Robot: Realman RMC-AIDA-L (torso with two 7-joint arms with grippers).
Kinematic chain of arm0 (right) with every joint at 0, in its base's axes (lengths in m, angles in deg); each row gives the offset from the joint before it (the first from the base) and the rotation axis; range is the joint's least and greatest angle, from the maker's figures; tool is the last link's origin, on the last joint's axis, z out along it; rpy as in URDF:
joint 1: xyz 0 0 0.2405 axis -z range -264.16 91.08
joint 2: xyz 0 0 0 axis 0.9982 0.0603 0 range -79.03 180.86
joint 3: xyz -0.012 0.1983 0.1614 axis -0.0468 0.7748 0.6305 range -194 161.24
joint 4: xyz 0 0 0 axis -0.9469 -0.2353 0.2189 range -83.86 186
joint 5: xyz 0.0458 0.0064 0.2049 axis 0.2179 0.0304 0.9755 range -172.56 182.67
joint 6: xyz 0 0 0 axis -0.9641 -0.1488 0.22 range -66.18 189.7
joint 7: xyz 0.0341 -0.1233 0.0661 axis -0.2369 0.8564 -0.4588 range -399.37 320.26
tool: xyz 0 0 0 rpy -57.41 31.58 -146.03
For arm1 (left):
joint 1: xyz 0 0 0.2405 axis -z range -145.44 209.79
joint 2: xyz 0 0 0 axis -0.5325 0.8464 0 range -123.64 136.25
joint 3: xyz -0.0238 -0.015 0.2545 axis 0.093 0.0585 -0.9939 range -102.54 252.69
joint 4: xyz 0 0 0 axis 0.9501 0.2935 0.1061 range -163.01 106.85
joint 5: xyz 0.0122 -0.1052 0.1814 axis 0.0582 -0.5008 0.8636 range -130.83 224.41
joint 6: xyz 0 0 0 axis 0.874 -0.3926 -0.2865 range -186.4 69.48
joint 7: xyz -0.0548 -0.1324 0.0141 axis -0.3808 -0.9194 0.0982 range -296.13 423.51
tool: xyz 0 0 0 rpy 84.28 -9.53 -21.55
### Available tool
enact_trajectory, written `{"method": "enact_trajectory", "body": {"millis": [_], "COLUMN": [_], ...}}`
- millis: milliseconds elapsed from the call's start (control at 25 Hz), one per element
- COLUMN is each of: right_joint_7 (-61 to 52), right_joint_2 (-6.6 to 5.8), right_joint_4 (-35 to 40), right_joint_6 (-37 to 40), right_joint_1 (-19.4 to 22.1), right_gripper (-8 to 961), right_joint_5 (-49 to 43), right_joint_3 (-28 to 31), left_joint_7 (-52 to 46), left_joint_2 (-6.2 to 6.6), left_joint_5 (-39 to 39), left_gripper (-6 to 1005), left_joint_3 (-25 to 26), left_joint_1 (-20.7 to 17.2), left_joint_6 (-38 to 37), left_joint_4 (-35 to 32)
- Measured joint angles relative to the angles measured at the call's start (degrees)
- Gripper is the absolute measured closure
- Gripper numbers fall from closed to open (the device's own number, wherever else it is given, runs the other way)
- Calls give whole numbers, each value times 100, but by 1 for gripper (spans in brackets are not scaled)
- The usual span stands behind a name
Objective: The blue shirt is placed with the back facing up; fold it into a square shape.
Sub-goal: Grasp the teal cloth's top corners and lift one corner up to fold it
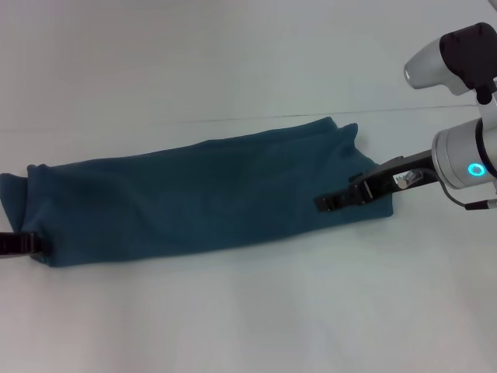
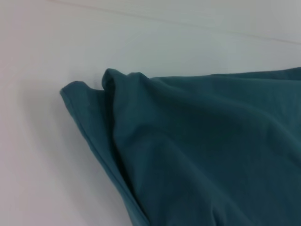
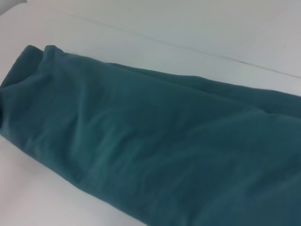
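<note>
Shirt (image 1: 194, 190) plain teal, no lettering showing – right gripper (image 1: 342, 200) over it.

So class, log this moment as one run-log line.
blue shirt: folded long strip, on table | right hand: at right end | left hand: at left end

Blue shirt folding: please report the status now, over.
Right gripper over the right end of the blue shirt. Left gripper at its left end. Shirt lies as a long narrow band, not yet square. Nothing in the way.
</note>
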Motion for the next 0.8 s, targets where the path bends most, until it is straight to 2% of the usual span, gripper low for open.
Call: {"method": "enact_trajectory", "body": {"millis": [160,320,440,600,800], "right_joint_7": [-92,-297,-718,-1109,-1343], "right_joint_2": [-20,-77,-124,-59,-37], "right_joint_4": [-23,26,91,154,-46], "right_joint_6": [30,40,40,-38,-317], "right_joint_1": [18,45,36,2,-12], "right_gripper": [119,122,125,129,133], "right_joint_5": [-28,-147,-648,-1388,-1534], "right_joint_3": [18,59,77,80,79], "left_joint_7": [5,10,35,70,72], "left_joint_2": [1,31,42,42,41], "left_joint_5": [0,0,0,0,1], "left_gripper": [941,940,940,939,939], "left_joint_3": [-8,-8,-7,-49,-72], "left_joint_1": [31,49,51,52,60], "left_joint_6": [-8,-162,-222,-242,-247], "left_joint_4": [10,-54,-73,-83,-90]}}
